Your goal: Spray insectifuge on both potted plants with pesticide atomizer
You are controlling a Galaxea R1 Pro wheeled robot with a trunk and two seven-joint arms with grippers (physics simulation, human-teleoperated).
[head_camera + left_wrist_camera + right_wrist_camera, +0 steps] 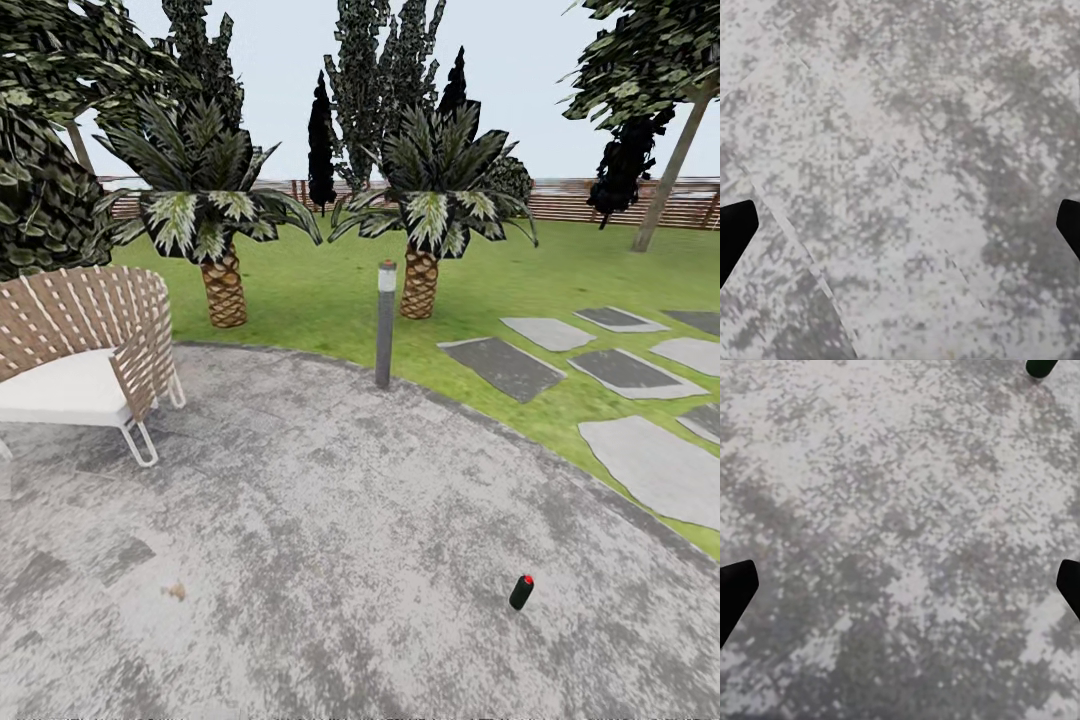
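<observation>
Dark-green pesticide atomizer (521,592) is seen standing ahead of the right gripper (900,585), whose fingers are spread wide and empty. Approach is judged underway; reaching down is called for next.

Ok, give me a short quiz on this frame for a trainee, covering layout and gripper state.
1. True or false: the woven chair stands on the paved circle.
2. The small dark bottle with a red tip stands: A) on the chair seat, B) on the paved circle, C) on a stepping stone.
3. Fill in: the left gripper and the right gripper are both ____, with bare paving between the fingertips.

Key: 1 true; 2 B; 3 open.
</observation>
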